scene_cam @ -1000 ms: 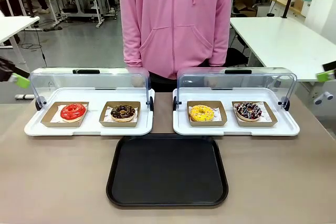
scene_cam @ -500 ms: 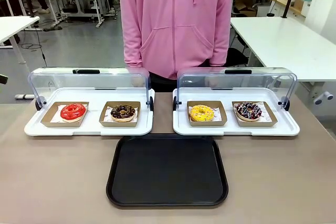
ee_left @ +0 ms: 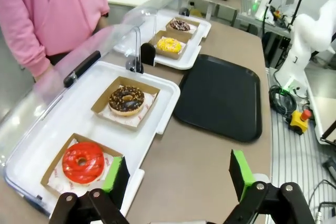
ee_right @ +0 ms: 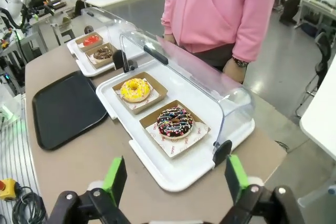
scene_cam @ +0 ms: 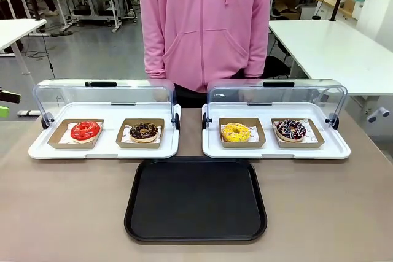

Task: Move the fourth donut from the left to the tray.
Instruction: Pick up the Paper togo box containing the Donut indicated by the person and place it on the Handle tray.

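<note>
Right wrist view: R tool (ee_right: 174,177) open, base cut off; L tool (ee_left: 178,171) likewise; 4th donut (ee_right: 175,121) unobstructed.

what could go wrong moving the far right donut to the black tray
1. The clear dome lid stands open just behind the fourth donut, so the open right gripper might clip it coming in.
2. The yellow donut sits close beside it and could get nudged.
3. Its cardboard holder is shallow; tilted on the way to the tray, the donut may slide.
</note>
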